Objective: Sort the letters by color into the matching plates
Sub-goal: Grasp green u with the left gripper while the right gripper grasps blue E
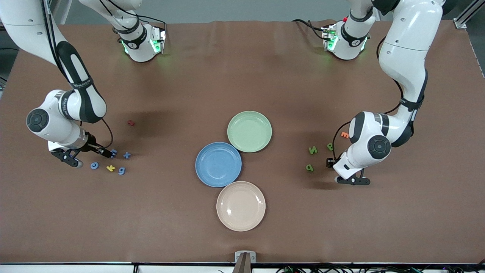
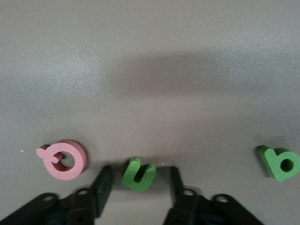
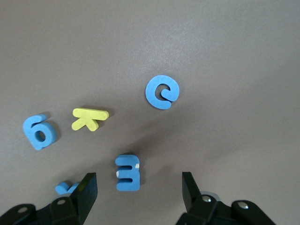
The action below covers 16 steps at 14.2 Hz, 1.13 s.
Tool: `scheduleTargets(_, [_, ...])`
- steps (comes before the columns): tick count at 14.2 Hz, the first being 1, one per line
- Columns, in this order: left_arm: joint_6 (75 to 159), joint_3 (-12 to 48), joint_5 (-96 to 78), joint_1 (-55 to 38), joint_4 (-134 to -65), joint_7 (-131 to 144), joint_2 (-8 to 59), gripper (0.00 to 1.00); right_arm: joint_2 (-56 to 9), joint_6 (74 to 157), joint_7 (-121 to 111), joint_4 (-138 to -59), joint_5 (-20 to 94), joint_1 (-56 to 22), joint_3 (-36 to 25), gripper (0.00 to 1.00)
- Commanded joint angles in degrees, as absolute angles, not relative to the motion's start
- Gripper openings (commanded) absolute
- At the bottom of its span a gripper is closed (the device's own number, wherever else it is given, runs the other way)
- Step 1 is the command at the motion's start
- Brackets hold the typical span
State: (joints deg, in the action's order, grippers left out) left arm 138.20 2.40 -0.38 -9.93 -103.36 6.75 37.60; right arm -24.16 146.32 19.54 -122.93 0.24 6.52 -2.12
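**Sorting not yet begun: all three plates bare, both claws down at their letter clusters**

Nothing is sorted so far. The blue plate point(image 1: 218, 164), the green plate point(image 1: 249, 131) and the beige plate point(image 1: 241, 206) sit in a touching chain at mid-desk, and none holds a letter.

All the blue letters lie on the desk point(image 1: 242, 76) toward the right arm's end. The right claw point(image 3: 139, 190) is low over that cluster with its jaws wide apart on either side of the blue E point(image 3: 127, 172), not touching it. Near it are the blue c point(image 3: 162, 92), the blue g point(image 3: 39, 131) and the blue x point(image 3: 65, 188), partly hidden by a finger.

The green letters lie toward the left arm's end. The left claw point(image 2: 139, 190) is down at the desk, its jaws apart but standing just beside the green n point(image 2: 138, 174) on both sides; by my reading it is about to pinch this one, though no grip shows yet. The green p point(image 2: 280, 162), the green N point(image 1: 313, 150) and the green B point(image 1: 330, 146) wait nearby.

Eight letters are therefore left to carry.

Strays to avoid: the pink Q point(image 2: 63, 159) lies just beside the left claw's finger and could get nudged; the yellow k point(image 3: 90, 118) sits among the blue letters; an orange letter point(image 1: 344, 134) and a small red letter point(image 1: 131, 123) lie apart.
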Motion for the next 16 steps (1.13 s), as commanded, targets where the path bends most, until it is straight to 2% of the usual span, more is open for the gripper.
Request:
scheduleTargets(1, [139.04,2.11,-1.14,-10.28,-102.57,7.03,37.97,0.47,-25.39,147.39,20.22,-122.78,0.35,6.68,-1.58,0.82])
scheduleTargets(5, [139.57,2.11,-1.23,-10.28,-102.66,7.03,37.97,0.37,-26.54,147.30,19.60,-122.78,-0.17,5.71,-1.58,0.87])
scheduleTargets(9, [139.48,2.11,-0.97,-10.46,-102.66,8.61,37.88,0.27,-27.59,147.48,17.58,-122.17,-0.44,5.80,-1.58,0.86])
scheduleTargets(10, [139.40,2.11,-0.88,-10.55,-102.66,8.79,37.79,0.22,-27.77,147.48,17.58,-121.91,-0.44,5.80,-1.58,0.85])
scheduleTargets(12, [138.87,2.11,-0.79,-10.81,-102.66,8.88,37.27,0.17,-27.86,147.57,17.58,-121.90,-0.44,5.71,-1.58,0.77])
scheduleTargets(14, [138.34,2.11,-0.79,-11.07,-102.83,8.96,35.78,0.17,-27.86,147.57,17.58,-121.91,-0.44,5.71,-1.49,0.63])
scheduleTargets(16, [132.92,2.20,-0.79,-11.34,-102.48,9.05,33.32,0.17,-27.95,147.66,17.58,-121.82,-0.44,5.71,-1.58,0.59])
